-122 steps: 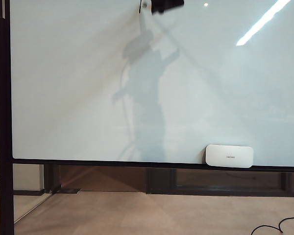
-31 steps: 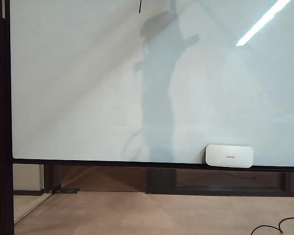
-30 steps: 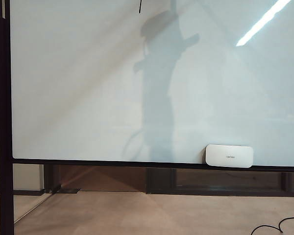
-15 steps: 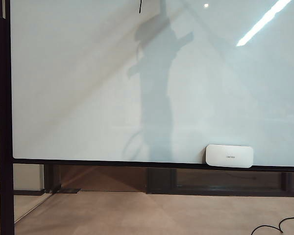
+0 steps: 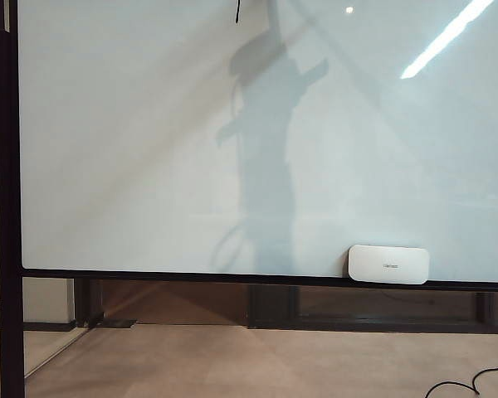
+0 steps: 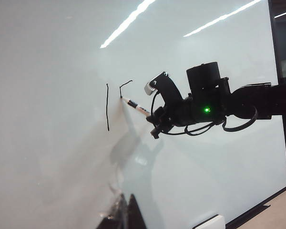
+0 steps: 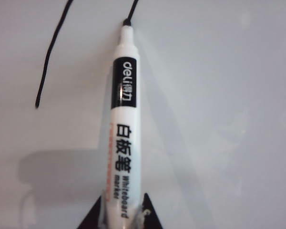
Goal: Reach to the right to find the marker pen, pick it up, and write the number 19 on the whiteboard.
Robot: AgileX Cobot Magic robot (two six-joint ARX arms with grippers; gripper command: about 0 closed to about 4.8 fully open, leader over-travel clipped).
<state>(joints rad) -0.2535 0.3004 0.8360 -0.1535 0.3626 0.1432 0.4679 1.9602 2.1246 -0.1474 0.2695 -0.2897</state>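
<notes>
The whiteboard fills the exterior view; only the lower end of a black stroke shows at its top edge, and both grippers are out of that frame. In the left wrist view the number 19 is partly drawn: a vertical line and a short hooked line. My right gripper is shut on the white marker pen, whose tip touches the board at the hook's lower end. The right wrist view shows the marker pen between the black fingers. My left gripper hangs back from the board, tips together, holding nothing.
A white rounded eraser rests on the board's bottom ledge at the right. The black frame post stands at the left. A black cable lies on the floor at the lower right.
The arm's shadow on the board has shifted slightly down over the last second. Almost four seconds ago the right gripper showed at the top of the exterior view; now it is above the frame.
</notes>
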